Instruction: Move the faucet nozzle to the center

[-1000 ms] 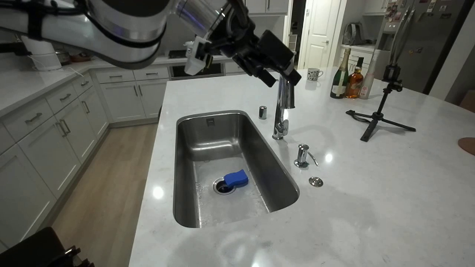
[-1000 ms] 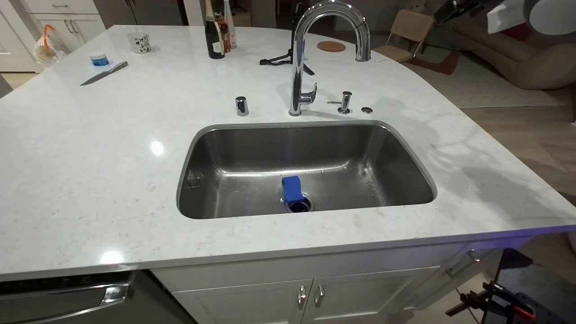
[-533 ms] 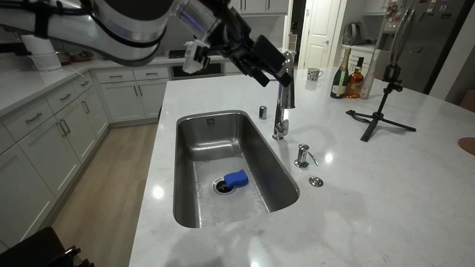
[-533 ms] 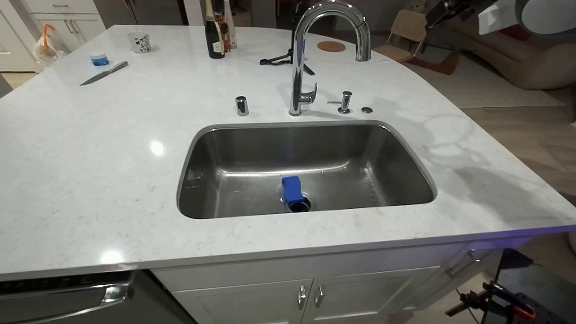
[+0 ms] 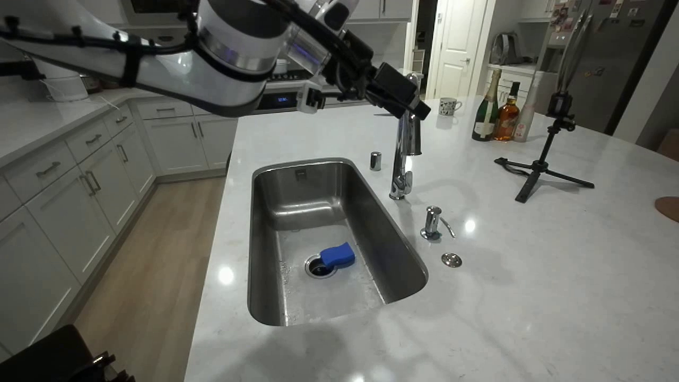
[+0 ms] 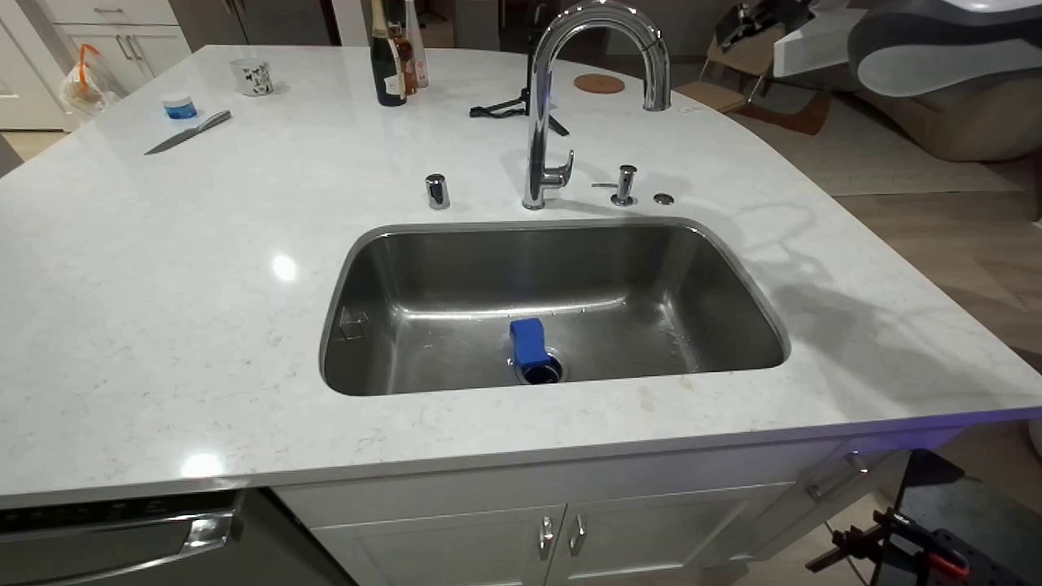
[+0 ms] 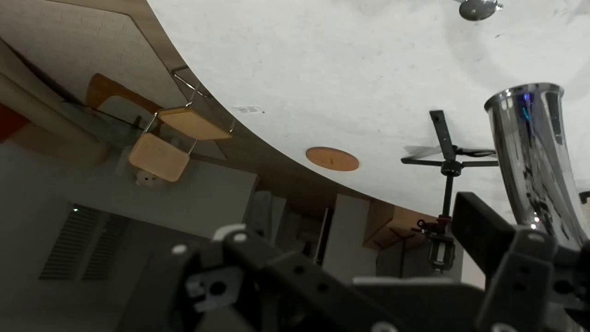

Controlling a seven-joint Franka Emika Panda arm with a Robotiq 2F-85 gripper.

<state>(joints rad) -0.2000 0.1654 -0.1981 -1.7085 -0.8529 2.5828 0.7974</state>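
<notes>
The nozzle (image 6: 656, 91) hangs over the surface (image 6: 244, 350), pointing along the front edge instead of toward it, so it misses the middle of the basin (image 6: 529, 264). My pincer (image 5: 410, 107) is near the nozzle but apart from it, fingers (image 7: 481, 230) spread with nothing between them. To swing it well, I'd come down to nozzle height, put a finger on the side facing the curved edge, and push toward the front edge, following an arc around the post (image 6: 537, 122) until it's about over the drain (image 6: 540, 374). The chrome looks slick and the nozzle may pull out, so I'd press sideways, never downward.
</notes>
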